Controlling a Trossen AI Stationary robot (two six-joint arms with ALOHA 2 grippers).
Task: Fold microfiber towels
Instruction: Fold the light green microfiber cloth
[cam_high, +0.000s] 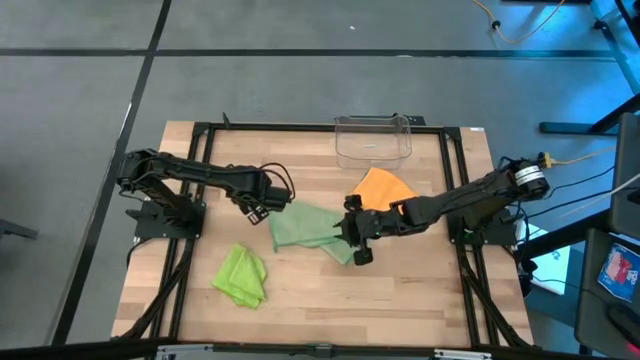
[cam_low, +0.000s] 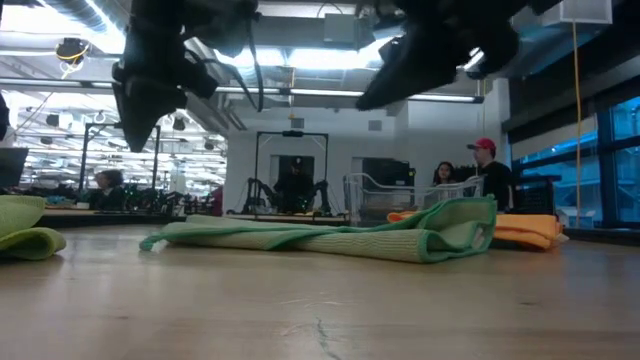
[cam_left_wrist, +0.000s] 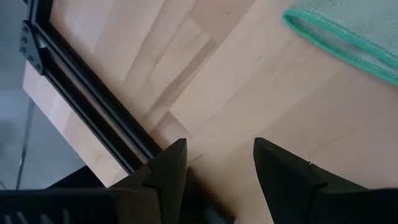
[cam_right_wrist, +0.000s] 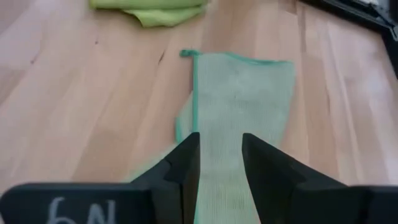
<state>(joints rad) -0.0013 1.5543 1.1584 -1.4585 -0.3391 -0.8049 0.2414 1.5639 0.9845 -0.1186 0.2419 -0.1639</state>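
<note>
The pale sage green towel (cam_high: 305, 230) lies on the table's middle, doubled over, its right end (cam_low: 462, 225) a raised fold. My right gripper (cam_right_wrist: 221, 140) hangs open above that end (cam_high: 356, 240), clear of the cloth, which shows through the gap between its fingers. My left gripper (cam_left_wrist: 217, 146) is open over bare wood just left of the towel (cam_high: 256, 207), with only a green-edged corner (cam_left_wrist: 348, 37) in its view. An orange towel (cam_high: 383, 188) lies at the back right. A lime green towel (cam_high: 242, 275) lies crumpled at the front left.
A clear plastic bin (cam_high: 373, 140) stands at the table's far edge, behind the orange towel. A black frame rail (cam_left_wrist: 81, 106) runs along the table's left side near my left gripper. People and equipment (cam_low: 480, 170) show in the room beyond the table.
</note>
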